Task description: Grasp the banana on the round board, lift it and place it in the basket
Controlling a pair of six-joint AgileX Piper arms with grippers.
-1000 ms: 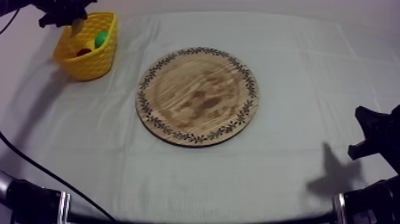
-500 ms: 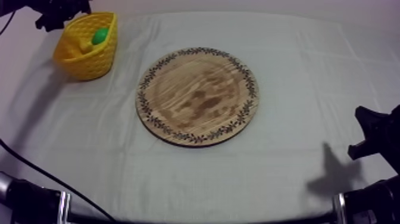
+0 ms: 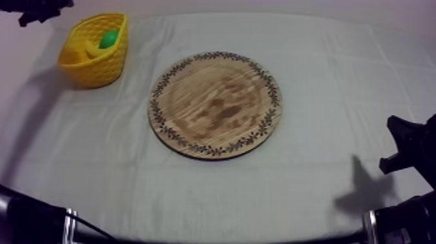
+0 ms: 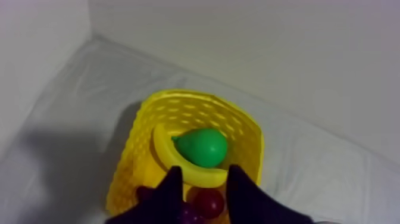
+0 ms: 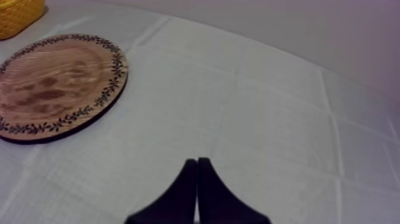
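Crowded yellow basket (image 3: 97,71), open cloth (image 3: 305,188) elsewhere
The basket stood at the cloth's far left corner, its well taken up by the banana (image 4: 178,164), the pear (image 4: 203,147) and a small red fruit (image 4: 209,202). The left gripper (image 4: 202,174) hung near its rim, fingers apart. The wooden board (image 3: 215,104) lay mid-cloth with open room all round, and the right gripper (image 5: 197,162), fingers together, sat low at the right edge.

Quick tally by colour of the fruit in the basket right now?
Yellow: 1, banana
Green: 1, pear
Red: 1, small red fruit
Purple: 1, bunch of grapes, mostly hidden
Total: 4, all in the yellow basket
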